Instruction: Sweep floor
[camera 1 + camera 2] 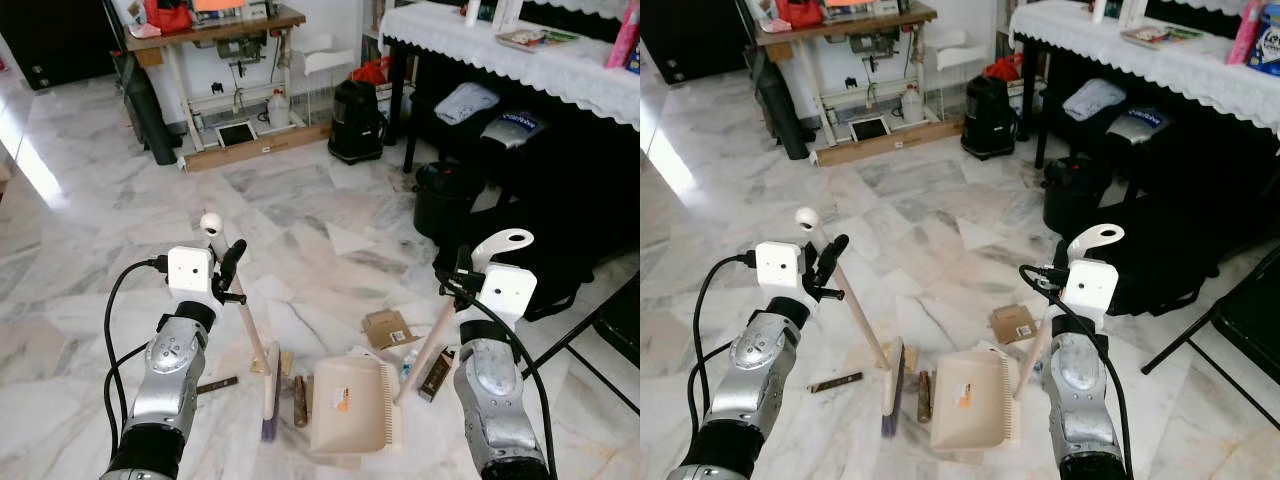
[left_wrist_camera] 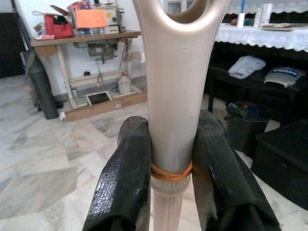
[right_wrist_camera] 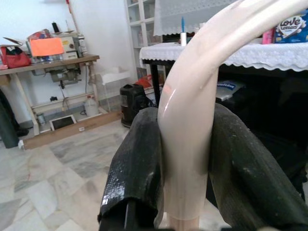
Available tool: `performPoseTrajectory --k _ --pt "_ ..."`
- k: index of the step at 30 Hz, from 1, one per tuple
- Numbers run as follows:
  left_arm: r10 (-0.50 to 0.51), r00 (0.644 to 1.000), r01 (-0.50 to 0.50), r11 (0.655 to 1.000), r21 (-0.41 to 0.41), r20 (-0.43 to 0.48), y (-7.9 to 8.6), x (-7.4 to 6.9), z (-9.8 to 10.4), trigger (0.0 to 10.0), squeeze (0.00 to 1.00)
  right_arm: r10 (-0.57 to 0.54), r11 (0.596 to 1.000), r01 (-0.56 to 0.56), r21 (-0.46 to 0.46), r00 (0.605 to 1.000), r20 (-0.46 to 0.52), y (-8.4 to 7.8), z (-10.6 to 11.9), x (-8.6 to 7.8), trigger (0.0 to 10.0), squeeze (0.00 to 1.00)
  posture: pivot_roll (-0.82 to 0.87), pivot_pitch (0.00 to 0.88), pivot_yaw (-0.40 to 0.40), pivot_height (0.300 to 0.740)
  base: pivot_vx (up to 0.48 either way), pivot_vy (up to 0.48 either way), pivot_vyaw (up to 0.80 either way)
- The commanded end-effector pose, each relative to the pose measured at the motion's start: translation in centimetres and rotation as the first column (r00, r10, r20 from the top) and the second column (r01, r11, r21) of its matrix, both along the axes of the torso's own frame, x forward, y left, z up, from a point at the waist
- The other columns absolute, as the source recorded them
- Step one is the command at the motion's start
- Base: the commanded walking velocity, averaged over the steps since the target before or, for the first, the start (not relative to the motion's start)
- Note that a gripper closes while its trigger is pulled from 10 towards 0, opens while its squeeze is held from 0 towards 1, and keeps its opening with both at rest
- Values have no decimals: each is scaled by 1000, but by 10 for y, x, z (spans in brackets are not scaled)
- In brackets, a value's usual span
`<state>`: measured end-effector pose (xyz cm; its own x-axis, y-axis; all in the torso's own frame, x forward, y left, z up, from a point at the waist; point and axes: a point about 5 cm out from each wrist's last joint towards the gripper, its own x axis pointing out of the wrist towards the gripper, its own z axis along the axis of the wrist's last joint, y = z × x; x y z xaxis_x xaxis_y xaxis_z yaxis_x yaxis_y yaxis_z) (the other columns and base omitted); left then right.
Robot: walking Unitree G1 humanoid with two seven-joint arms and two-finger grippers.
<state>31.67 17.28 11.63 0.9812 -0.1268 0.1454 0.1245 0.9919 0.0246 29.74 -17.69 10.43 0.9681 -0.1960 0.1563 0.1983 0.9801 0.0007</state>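
the left gripper (image 1: 232, 268) is clamped tight on the pale cream plastic handle of the short broom (image 1: 243, 318), its two black fingers (image 2: 126, 178) pressing the shaft from either side just above an orange rubber band (image 2: 171, 172). the grip sits high on the handle, which slants down to the broom's head (image 1: 270, 392) resting on the white marble floor (image 1: 120, 200); that probably gives the arm reach and leverage for short strokes.

the right gripper (image 1: 462, 282) is closed just as firmly on the curved cream handle of the beige plastic dustpan (image 1: 350, 404), so the pan lies flat on the floor with its mouth turned toward the broom, just beside the bristles, ready to catch what is pushed in.

the pan looks nearly empty, apart from a small orange mark inside that may be a label. the litter lies outside it: a brown stick-like wrapper (image 1: 300, 400) between broom and pan, a dark strip (image 1: 217, 384) left of the broom, a flattened cardboard piece (image 1: 388, 327) and a dark packet (image 1: 437, 373) near the pan's handle.
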Motion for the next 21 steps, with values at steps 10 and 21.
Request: performPoseTrajectory --k 10,21 --pt "-23 1000 23 1000 10 9 -1 6 4 10000 0 -143 989 144 -36 989 26 -23 9 -2 10000 0 4 0 32 740 0 0 0" --pt "13 1000 -12 1000 24 -5 12 11 1 10000 0 -300 951 293 -97 952 -65 -56 -8 -16 10000 0 3 0 37 740 0 0 0"
